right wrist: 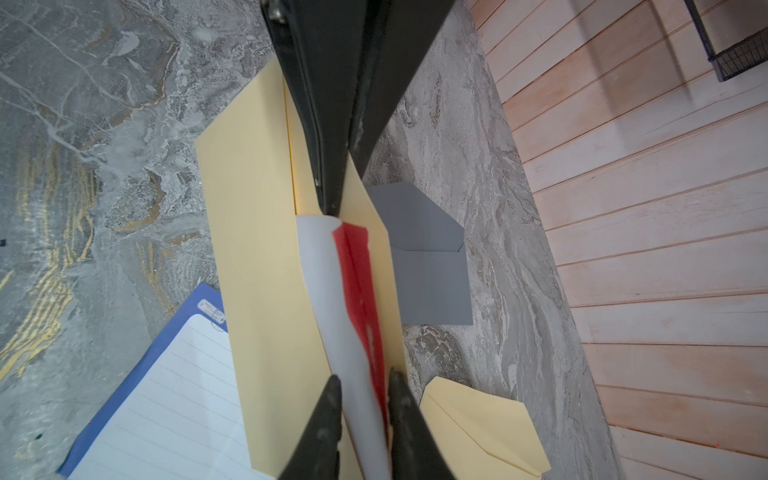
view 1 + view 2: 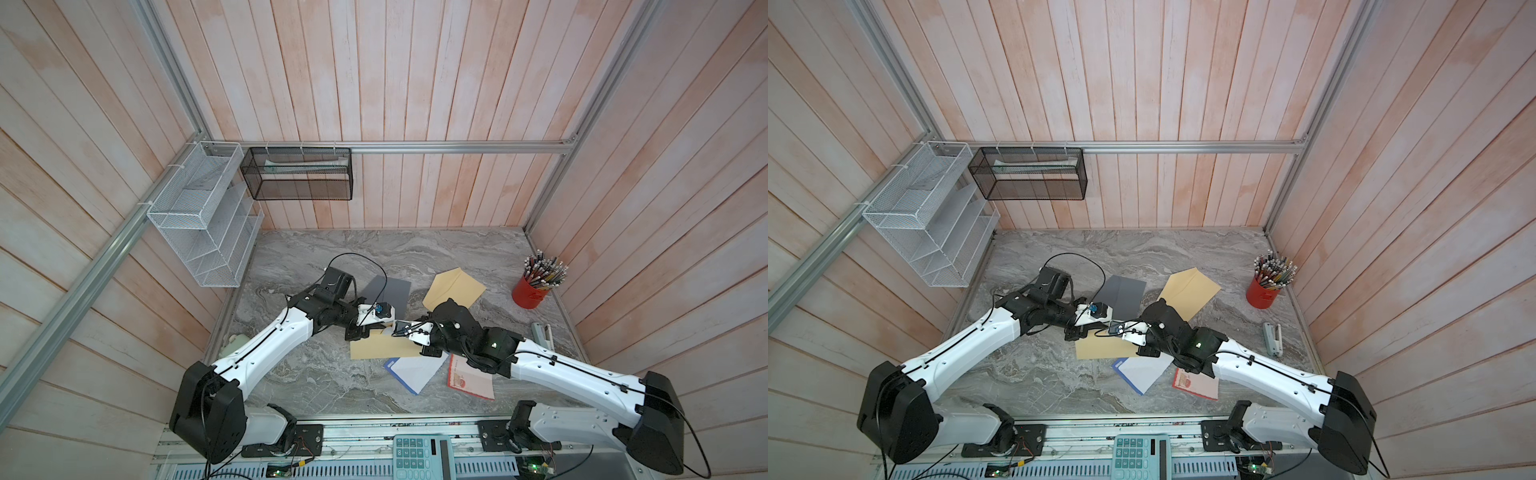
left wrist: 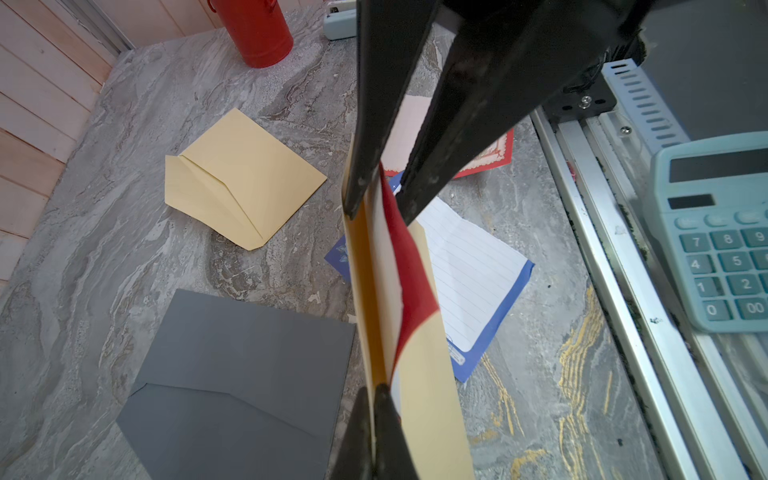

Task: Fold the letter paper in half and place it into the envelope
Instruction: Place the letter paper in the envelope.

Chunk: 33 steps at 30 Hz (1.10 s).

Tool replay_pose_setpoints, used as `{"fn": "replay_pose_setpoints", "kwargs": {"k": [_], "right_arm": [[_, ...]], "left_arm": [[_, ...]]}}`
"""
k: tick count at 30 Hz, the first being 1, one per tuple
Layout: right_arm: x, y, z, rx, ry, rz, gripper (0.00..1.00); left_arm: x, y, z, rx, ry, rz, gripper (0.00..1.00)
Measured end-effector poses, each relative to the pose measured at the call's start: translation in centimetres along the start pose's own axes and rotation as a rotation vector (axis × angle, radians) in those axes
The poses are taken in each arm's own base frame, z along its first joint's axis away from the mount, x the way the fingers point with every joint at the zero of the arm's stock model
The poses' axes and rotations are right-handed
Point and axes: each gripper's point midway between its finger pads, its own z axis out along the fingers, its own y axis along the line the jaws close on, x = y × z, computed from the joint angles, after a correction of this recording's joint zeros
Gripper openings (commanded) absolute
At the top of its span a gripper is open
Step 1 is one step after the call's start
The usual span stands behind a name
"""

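Grey marble table (image 2: 316,374), pink wood walls (image 2: 415,83); left gripper (image 3: 374,390) pinches the yellow envelope (image 1: 257,249) edge, right gripper (image 1: 363,380) just across is a little open around the folded letter (image 1: 320,291)

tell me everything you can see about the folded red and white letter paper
The folded letter paper is thin sheet, white on one face and red on the other, bent in a soft rounded fold rather than a sharp crease. It sits partly inside the open mouth of the tan envelope, its near end between the parted fingers of the right gripper.
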Motion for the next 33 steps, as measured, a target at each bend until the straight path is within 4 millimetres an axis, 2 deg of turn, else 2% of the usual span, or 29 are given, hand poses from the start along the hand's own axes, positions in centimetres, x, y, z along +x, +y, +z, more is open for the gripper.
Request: {"fn": "replay_pose_setpoints", "kwargs": {"k": [5, 9, 24, 33], "right_arm": [[0.0, 0.4, -0.3, -0.009, -0.019, 0.014, 0.06], [-0.2, 0.5, -0.4, -0.015, -0.028, 0.015, 0.01], [-0.6, 2.5, 0.0, -0.061, -0.020, -0.011, 0.00], [0.4, 2.6, 2.2, -0.055, 0.054, 0.012, 0.00]], "left_arm": [[0.0, 0.0, 0.0, 0.000, 0.000, 0.000, 0.00], [0.0, 0.0, 0.0, 0.000, 0.000, -0.001, 0.00], [0.2, -0.2, 0.3, 0.019, -0.003, -0.025, 0.00], [0.0, -0.3, 0.3, 0.027, -0.016, -0.026, 0.00]]}}
